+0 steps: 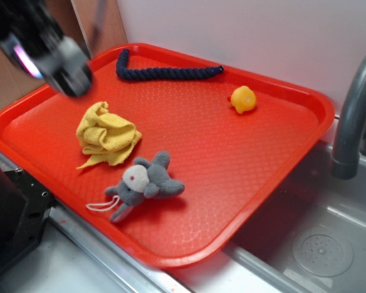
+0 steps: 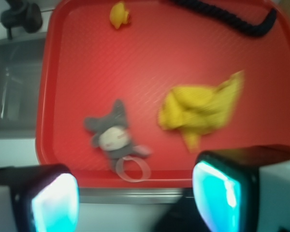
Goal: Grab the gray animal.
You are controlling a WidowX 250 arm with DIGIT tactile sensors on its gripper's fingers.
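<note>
The gray animal (image 1: 146, 182) lies on its side near the front edge of the red tray (image 1: 232, 165), its white string loop trailing toward the rim. In the wrist view the gray animal (image 2: 113, 135) appears ahead of and between my fingers. My gripper (image 1: 70, 76) hovers blurred above the tray's far left corner, well away from the toy and above the yellow cloth. From the wrist camera the gripper (image 2: 135, 198) is open, with nothing between its glowing fingertips (image 2: 53, 203).
A crumpled yellow cloth (image 1: 107, 134) lies just behind the toy. A small orange-yellow duck (image 1: 243, 99) and a dark blue rope (image 1: 165, 72) sit toward the tray's back. A gray faucet (image 1: 354, 110) and metal sink (image 1: 317, 244) are at the right.
</note>
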